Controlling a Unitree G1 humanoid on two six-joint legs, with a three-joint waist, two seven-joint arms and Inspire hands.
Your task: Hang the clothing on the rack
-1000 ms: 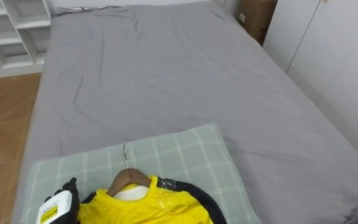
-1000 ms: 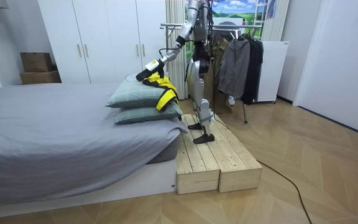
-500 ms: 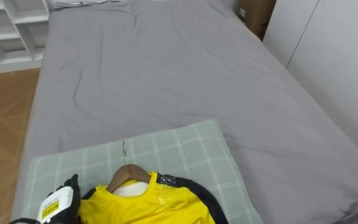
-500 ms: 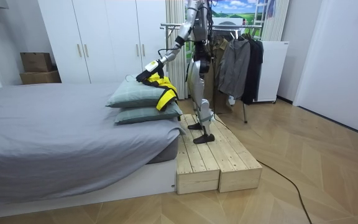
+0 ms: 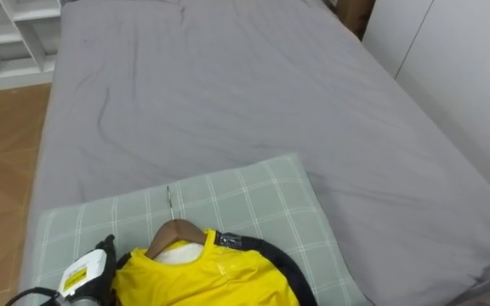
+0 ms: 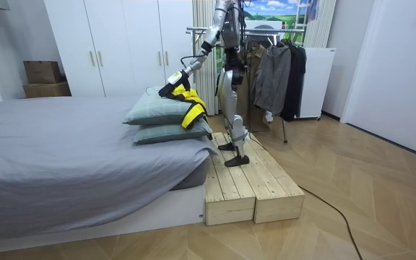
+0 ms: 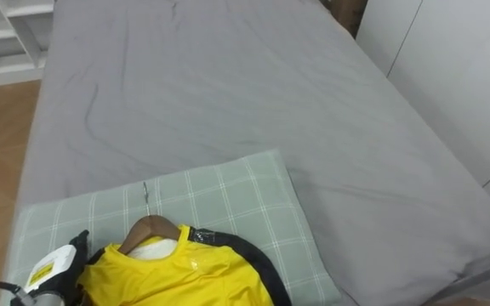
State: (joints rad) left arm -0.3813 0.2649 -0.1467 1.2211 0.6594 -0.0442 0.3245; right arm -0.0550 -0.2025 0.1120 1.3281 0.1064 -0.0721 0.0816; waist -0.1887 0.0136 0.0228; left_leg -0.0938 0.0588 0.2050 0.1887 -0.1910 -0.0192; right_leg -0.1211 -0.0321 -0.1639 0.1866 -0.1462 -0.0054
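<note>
Over the near left corner of the green checked pillow (image 5: 253,204), my left hand (image 5: 88,274) sits against the shoulder of the yellow shirt (image 5: 207,280). I cannot tell whether the hand grips the cloth or only touches it. The shirt lies flat at the pillow's near edge, with dark trim along its right side. It is on a wooden hanger (image 5: 175,231), whose metal hook (image 5: 168,200) points toward the far edge of the pillow. This pillow is stacked on a second pillow (image 6: 168,133) at the foot of the bed (image 5: 228,93), which has a grey cover. I stand on a wooden platform (image 6: 248,184) at that end of the bed, and a clothes rack (image 6: 266,32) is close behind me.
</note>
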